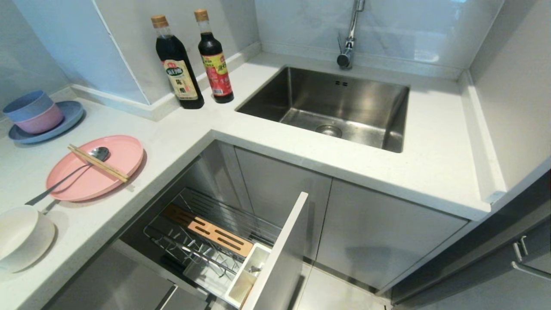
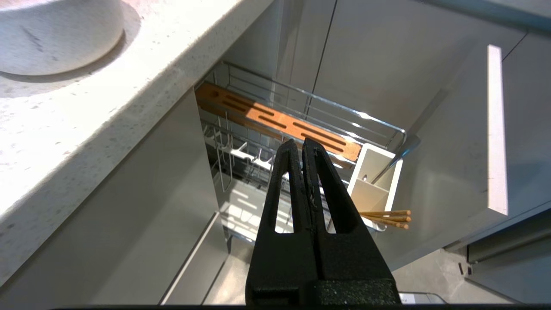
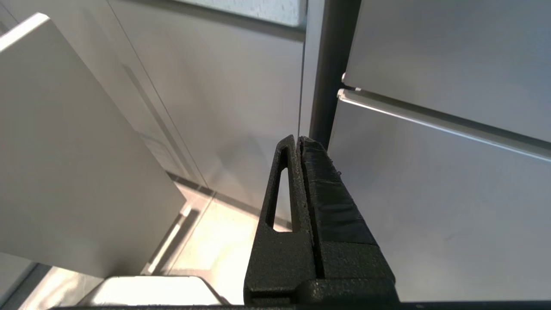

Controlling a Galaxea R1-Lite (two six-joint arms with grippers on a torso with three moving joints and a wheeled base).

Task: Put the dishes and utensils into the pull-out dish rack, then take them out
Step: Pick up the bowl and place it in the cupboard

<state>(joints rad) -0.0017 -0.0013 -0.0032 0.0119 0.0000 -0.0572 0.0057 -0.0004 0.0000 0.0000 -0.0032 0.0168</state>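
My left hand (image 2: 300, 146) and right hand (image 3: 298, 144) hang closed, empty, near the pull-out dish rack (image 2: 275, 125); pink plate (image 1: 95, 167) lies up left on the bench (image 1: 181, 129).

L-shaped pale speckled countertop (image 1: 430, 172) wraps an inner corner, with a steel sink (image 1: 335, 107) sunk into it and a chrome faucet (image 1: 349, 38) at the sink's back edge. Behind the sink, glossy pale marbled wall panels (image 1: 409, 26) reflect soft light; two dark sauce bottles (image 1: 193, 60) stand against the wall to the sink's left. Below the sink, flat grey cabinet doors (image 1: 379, 232) meet a light tiled floor (image 1: 327, 292).
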